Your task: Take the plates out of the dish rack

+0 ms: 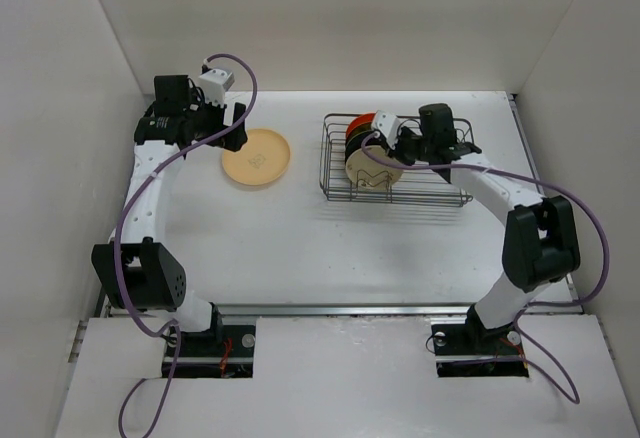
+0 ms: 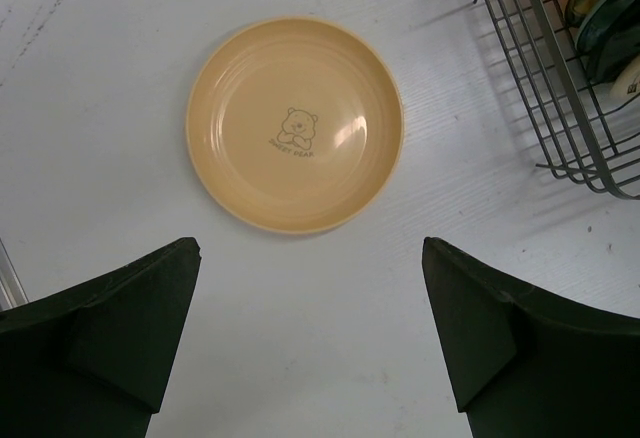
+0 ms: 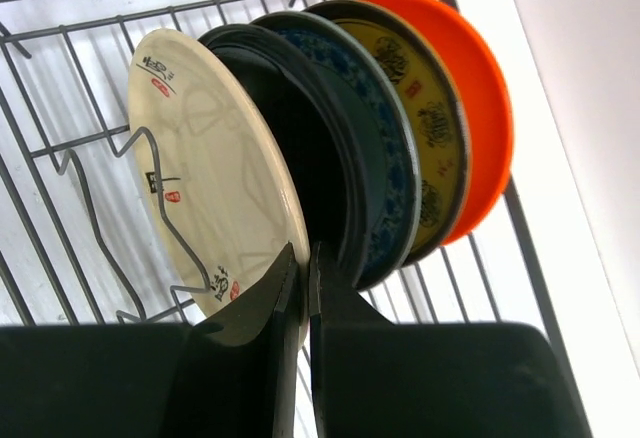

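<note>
- Since the right hand (image 3: 303, 288) looks clamped on the rim of the cream plate (image 3: 210, 178), which stands at the front of the row in the dish rack (image 1: 440, 198), lift along the plate's own plane to clear the zigzag wire.
- Avoid dragging the dark plate (image 3: 300, 138) just behind.
- Left hand (image 2: 312, 248) hovers, fingers apart, near the peach plate (image 2: 295, 123), which lies flat on the desk (image 1: 300, 248).

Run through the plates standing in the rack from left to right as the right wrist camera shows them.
cream plate -> plain black plate -> dark teal patterned plate -> yellow patterned plate -> orange-red plate
</note>
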Available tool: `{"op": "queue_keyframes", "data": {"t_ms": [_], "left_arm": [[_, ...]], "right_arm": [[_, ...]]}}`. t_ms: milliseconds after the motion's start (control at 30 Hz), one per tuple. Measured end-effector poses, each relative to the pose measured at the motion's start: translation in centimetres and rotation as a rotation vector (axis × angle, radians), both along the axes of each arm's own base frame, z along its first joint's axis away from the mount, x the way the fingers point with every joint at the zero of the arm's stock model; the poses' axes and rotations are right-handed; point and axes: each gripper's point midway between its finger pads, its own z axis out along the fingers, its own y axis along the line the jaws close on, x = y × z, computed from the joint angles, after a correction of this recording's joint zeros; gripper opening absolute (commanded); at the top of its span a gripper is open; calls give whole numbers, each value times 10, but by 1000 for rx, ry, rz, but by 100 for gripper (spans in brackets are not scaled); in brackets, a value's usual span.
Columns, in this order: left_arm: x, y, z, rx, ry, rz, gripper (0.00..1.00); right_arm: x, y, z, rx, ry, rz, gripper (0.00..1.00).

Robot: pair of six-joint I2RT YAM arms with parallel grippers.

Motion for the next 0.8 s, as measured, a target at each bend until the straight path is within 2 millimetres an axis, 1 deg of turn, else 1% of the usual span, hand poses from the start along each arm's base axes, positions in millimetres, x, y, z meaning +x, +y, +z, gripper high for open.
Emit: {"op": "queue_keyframes", "data": {"t_ms": [233, 433, 567, 667, 733, 800], "left_arm": [[-1, -2, 0, -9, 2, -3, 92], [-5, -12, 7, -46, -11, -56, 94], [-14, -29, 19, -106, -34, -145, 94], [-23, -48, 32, -182, -57, -244, 94], [-28, -61, 42, -243, -75, -313, 94], [-32, -74, 54, -308, -95, -374, 94]], "right_arm": [[-1, -8, 23, 12, -37, -24, 0], [-2, -15, 53, 35, -95, -47, 0], [5, -20, 84, 64, -150, -70, 0], [10, -21, 111, 107, -179, -96, 0], [11, -19, 131, 152, -186, -110, 0], [9, -9, 151, 209, -183, -110, 0]]}}
